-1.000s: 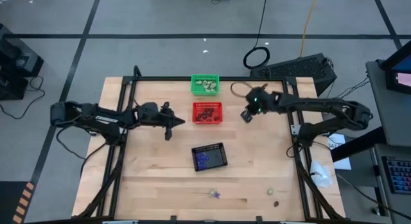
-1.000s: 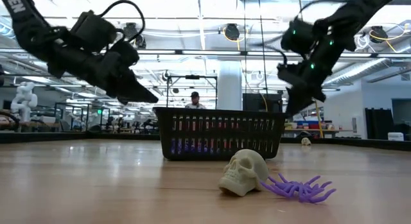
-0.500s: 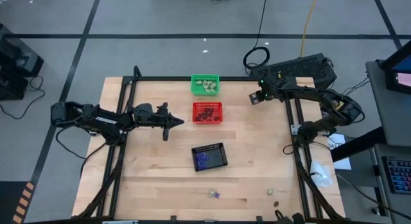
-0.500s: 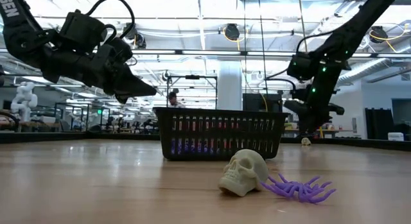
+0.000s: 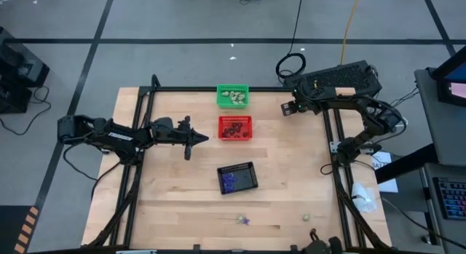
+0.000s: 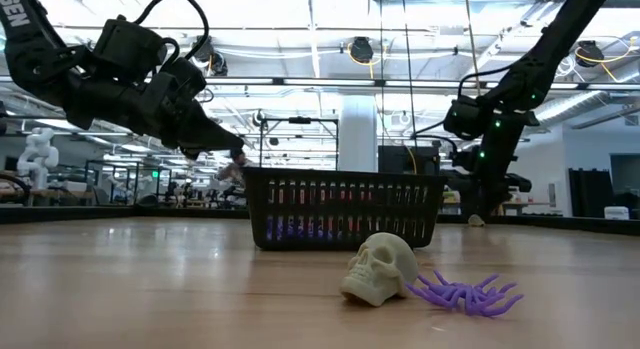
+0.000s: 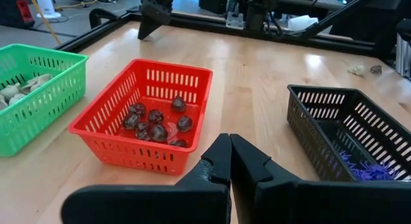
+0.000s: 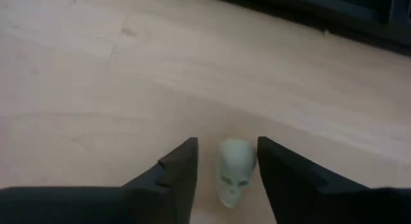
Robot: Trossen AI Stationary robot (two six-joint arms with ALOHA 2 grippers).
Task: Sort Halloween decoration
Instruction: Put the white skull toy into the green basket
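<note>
Halloween decoration trinkets are mostly sorted already: you can see the pale cream pieces (image 7: 16, 88) in the green basket (image 5: 233, 86) at the far edge of the table (image 5: 175, 188). The dark brown ones (image 7: 157, 121) lie in the red basket (image 5: 234, 117) just nearer than it. The purple ones (image 7: 366, 169) sit in the black basket (image 5: 237, 167) towards the middle.

Loose pieces lie on the wood by the near edge. A cream skull (image 6: 378, 269) lies touching a purple spider (image 6: 465, 292), and another small pale piece (image 5: 306, 217) lies well apart to their right.

Your right gripper (image 8: 225, 169) is at the table's far right corner, low over the wood. Its jaws are spread, with a second cream skull (image 8: 234, 169) between the fingers. The skull is close to one finger, but you cannot tell whether it touches it.

Your left gripper (image 7: 229, 161) hangs above the table on the left side, pointing towards the red basket and near it. Its jaws are pressed together with nothing between them.
</note>
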